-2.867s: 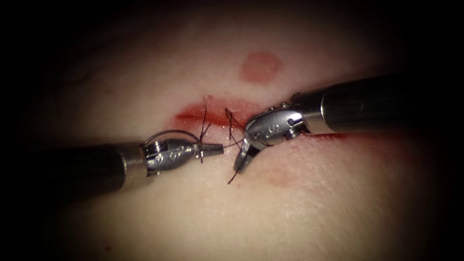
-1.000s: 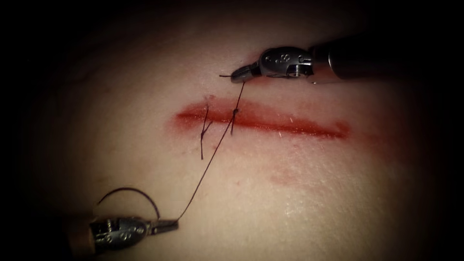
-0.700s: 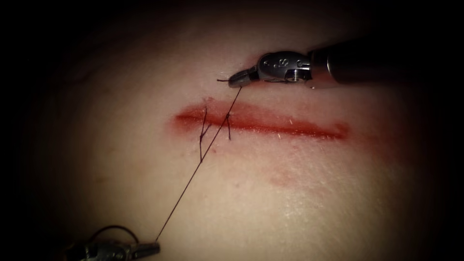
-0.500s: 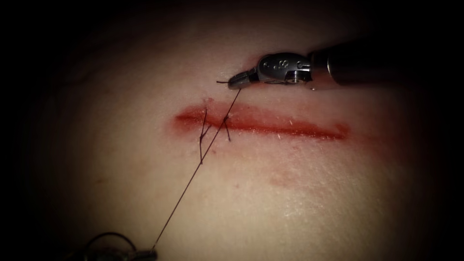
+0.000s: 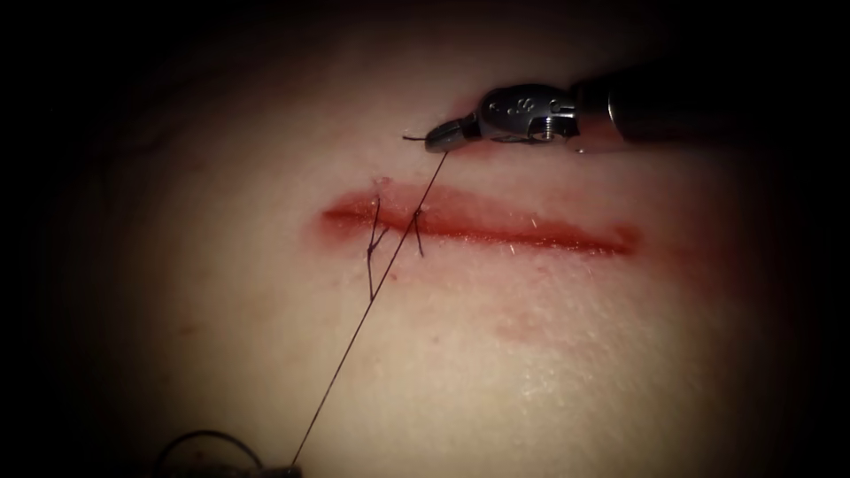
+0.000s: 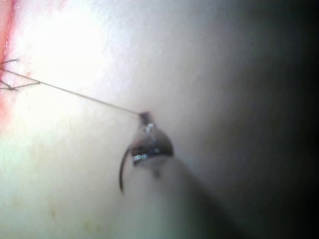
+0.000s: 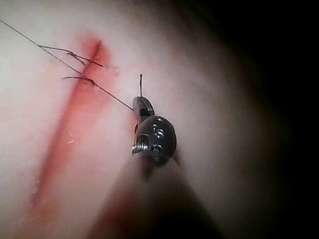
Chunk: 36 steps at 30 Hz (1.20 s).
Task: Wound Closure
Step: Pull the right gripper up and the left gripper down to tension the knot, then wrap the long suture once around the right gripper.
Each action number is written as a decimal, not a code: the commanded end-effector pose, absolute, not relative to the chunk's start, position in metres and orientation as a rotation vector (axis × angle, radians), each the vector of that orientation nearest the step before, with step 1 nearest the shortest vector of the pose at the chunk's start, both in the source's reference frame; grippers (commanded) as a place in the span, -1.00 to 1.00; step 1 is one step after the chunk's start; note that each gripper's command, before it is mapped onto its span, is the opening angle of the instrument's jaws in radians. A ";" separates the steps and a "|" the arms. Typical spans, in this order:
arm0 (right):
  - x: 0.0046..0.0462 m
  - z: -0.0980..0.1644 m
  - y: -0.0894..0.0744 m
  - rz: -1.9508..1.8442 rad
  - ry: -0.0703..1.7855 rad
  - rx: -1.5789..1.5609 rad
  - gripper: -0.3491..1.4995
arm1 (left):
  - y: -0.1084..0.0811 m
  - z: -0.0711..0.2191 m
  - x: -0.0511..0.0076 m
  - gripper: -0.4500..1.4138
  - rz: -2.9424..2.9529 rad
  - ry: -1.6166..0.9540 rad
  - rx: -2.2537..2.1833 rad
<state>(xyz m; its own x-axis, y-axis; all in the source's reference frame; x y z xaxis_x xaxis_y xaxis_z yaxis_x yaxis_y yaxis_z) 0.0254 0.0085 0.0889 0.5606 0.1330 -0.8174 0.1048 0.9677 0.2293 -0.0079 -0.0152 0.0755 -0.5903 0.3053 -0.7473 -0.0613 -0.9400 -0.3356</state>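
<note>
The right arm's tool (image 5: 440, 137) has its jaws pressed together on the thread (image 5: 363, 314), close to the short free end, which sticks out past the tip. This tool hovers above the cut, over the far part of the tissue (image 5: 549, 381). In the right wrist view the same tool (image 7: 143, 104) pinches the thread (image 7: 109, 95), with the little tail standing up from the jaws.

The tissue is pale, softly shining pork belly, and the room around it is dark. The cut (image 5: 496, 226) runs across the tissue as a long line with red fluid (image 5: 567, 237) along it. Near its left end sit two stitches with short dark ends (image 5: 372, 252).

The thread goes tight and straight from the right tool, across the cut at the second stitch, down toward the near left corner of the tissue. There the left arm's tool is at the border of the endoscope view, and only its tip (image 5: 292, 471) is visible; beside it the needle (image 5: 208, 440) curves as a dark arc, free of the tissue.

The left wrist view gives more: the left tool (image 6: 145, 118) has its jaws closed on the thread (image 6: 79, 96), just where the tight line ends. The needle (image 6: 122, 172) hangs beside the tool's wrist, and I cannot tell how it is held. The stitches (image 6: 12, 79) are visible far along the thread.
</note>
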 end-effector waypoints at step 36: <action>0.0178 0.069 0.009 0.442 1.098 0.020 0.89 | -0.003 0.064 -0.0140 -1.00 2.616 -0.312 -1.377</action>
<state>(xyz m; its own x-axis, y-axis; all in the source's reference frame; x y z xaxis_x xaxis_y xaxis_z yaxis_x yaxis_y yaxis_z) 0.0173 0.0090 0.0680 0.3721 0.3535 -0.8583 -0.3367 0.9131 0.2301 -0.0135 -0.0024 0.0634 -0.5598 0.2391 -0.7934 -0.0508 -0.9656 -0.2552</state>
